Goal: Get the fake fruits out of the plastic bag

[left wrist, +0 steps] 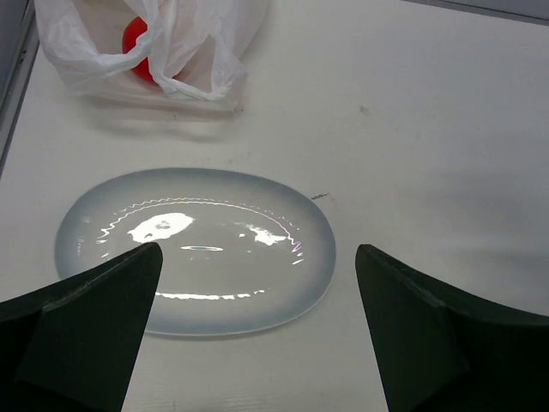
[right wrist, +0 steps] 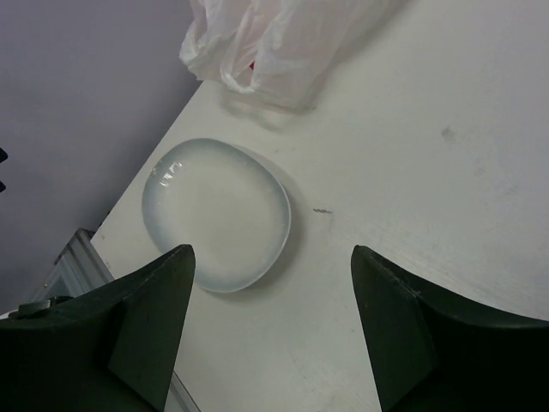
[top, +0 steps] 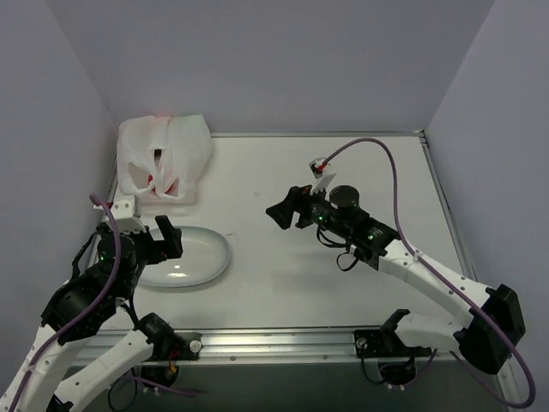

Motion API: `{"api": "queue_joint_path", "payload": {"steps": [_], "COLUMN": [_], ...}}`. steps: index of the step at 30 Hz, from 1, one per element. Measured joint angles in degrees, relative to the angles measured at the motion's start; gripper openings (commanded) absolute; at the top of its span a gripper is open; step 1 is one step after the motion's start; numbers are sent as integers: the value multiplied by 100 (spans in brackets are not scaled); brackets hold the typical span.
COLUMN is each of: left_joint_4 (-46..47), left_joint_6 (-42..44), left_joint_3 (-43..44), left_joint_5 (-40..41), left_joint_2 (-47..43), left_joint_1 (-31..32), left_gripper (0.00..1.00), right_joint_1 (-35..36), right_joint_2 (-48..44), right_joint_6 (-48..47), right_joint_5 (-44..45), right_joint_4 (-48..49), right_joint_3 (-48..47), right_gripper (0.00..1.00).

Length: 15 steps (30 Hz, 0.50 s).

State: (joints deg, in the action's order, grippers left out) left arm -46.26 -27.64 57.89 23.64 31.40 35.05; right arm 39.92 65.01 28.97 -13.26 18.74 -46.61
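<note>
Extraction is not yet begun: the bag (top: 163,159) lies at the far-left corner of the surface (top: 360,163), with a red apple (left wrist: 137,41) seen inside. The left end effector (top: 170,240) by the plate (top: 206,262) and the right end effector (top: 279,213) mid-surface are held wide and empty. A reach to the bag's mouth is judged to be needed next.

No readable text, label, brand, number or sign anywhere; small white tag near right arm's cable illegible.
</note>
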Motion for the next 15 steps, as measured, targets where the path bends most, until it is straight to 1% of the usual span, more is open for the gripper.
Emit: {"api": "queue_joint_path", "payload": {"steps": [3, 8, 12, 15], "left_joint_4": [-11, 17, 103, 210], "left_joint_6": [7, 129, 234, 356], "left_joint_3": [9, 227, 483, 505], "left_joint_5": [227, 813, 1405, 1867], "left_joint_2": [-129, -396, -507, -520], "left_joint_1": [0, 0, 0, 0], "left_gripper": [94, 94, 94, 94], "right_joint_1": [326, 581, 761, 1008], "right_joint_2": [448, 1633, 2649, 3458], "right_joint_6": [-326, -929, -1298, -1593], "right_joint_5": [199, 286, 330, 474], "right_joint_4": [-83, -236, -212, -245], "right_joint_3": [-562, -2028, -3036, -3746], "right_gripper": [68, 63, 63, 65]}}
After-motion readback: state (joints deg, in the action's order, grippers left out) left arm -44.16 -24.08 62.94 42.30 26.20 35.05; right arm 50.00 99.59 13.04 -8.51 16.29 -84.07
